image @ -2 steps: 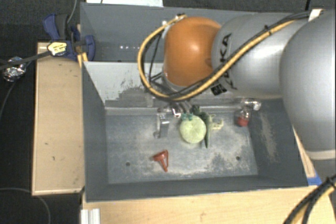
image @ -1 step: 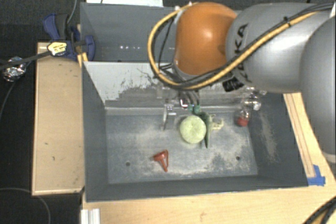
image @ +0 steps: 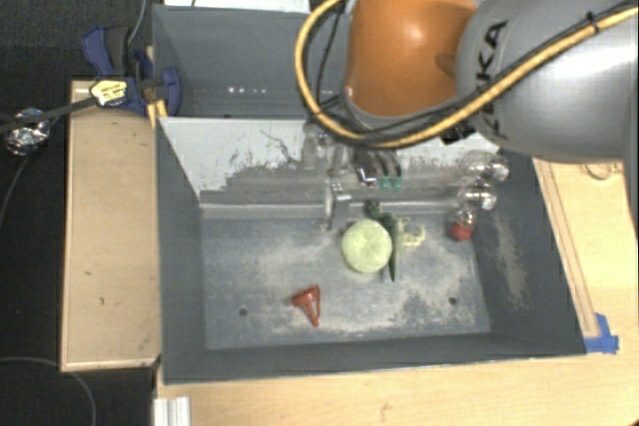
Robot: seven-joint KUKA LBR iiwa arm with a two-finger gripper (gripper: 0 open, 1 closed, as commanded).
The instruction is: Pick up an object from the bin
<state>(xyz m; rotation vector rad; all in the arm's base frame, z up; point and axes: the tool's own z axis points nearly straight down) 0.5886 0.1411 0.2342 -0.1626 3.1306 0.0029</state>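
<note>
Bin: we see a grey metal bin [image: 250, 244] with a scuffed, dusty floor and sloping walls.
Arm: the silver KUKA arm [image: 559, 65] enters from the right. Its orange rounded cover [image: 404, 40] sits above the far middle of the bin, with yellow and black cables [image: 319, 105] looped round it.
Pincer: the pincer [image: 364, 205] hangs below the orange cover, over the middle of the bin floor, close to the far wall.
Pincer state: we cannot tell how far open it is, nor whether it has hold of anything.
Nearest item: a pale green round object [image: 365, 247] lies on the floor directly under the pincer, at the bin's middle. We cannot tell whether the two touch.
Beside it: a thin dark green strip [image: 392, 254] stands just right of the round object, and a small pale scrap [image: 412, 235] lies just beyond that.
Right side: a small red object [image: 459, 231] rests toward the far right of the floor, below a shiny metal piece [image: 481, 185] that we cannot identify.
Front: a small red cone-shaped piece [image: 308, 302] lies on the near floor, left of centre, well apart from the pincer.
</note>
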